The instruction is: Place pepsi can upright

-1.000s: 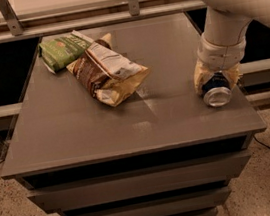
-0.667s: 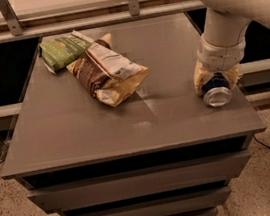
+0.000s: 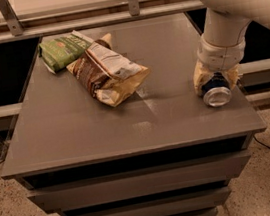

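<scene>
The pepsi can (image 3: 216, 91) is dark blue with a silver end facing the camera. It lies tilted on its side near the right front of the grey table (image 3: 78, 133). My gripper (image 3: 216, 81) comes down from the white arm at the upper right, and its pale fingers (image 3: 200, 79) sit on both sides of the can, still closing around it. The can's body is mostly hidden by the fingers.
A brown and yellow chip bag (image 3: 107, 71) lies at the table's back middle, with a green chip bag (image 3: 60, 50) behind it at the back left. A metal rail runs behind the table. The table's right edge is close to the can.
</scene>
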### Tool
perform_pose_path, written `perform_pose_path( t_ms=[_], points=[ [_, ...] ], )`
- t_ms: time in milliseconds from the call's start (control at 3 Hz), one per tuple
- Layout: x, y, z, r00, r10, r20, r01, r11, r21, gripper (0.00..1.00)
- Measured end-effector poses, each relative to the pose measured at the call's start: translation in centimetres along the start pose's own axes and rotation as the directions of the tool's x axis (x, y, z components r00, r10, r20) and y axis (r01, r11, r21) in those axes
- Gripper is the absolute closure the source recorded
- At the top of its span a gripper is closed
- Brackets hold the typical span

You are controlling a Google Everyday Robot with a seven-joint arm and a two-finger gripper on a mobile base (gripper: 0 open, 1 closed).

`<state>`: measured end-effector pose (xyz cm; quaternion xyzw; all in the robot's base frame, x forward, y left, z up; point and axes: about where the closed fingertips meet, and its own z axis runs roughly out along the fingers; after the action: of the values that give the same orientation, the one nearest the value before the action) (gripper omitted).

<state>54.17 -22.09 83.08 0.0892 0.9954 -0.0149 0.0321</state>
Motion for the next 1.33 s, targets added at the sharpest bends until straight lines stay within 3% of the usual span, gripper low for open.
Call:
perform_pose_path(
  t_ms=[333,667,1000,1333],
  points=[
    [0.1,0.1,-0.1,1.000,-0.024,0.009,0.025,0.9997,-0.005,0.96],
    [0.0,0.1,-1.2,0.997,-0.069,0.021,0.070,0.9966,-0.045,1.00],
    [-0.2,0.6,-3.3,0.990,-0.133,0.038,0.136,0.9867,-0.089,1.00],
    [-0.7,1.4,-5.8,0.977,-0.201,0.078,0.210,0.9691,-0.130,1.00]
  ],
)
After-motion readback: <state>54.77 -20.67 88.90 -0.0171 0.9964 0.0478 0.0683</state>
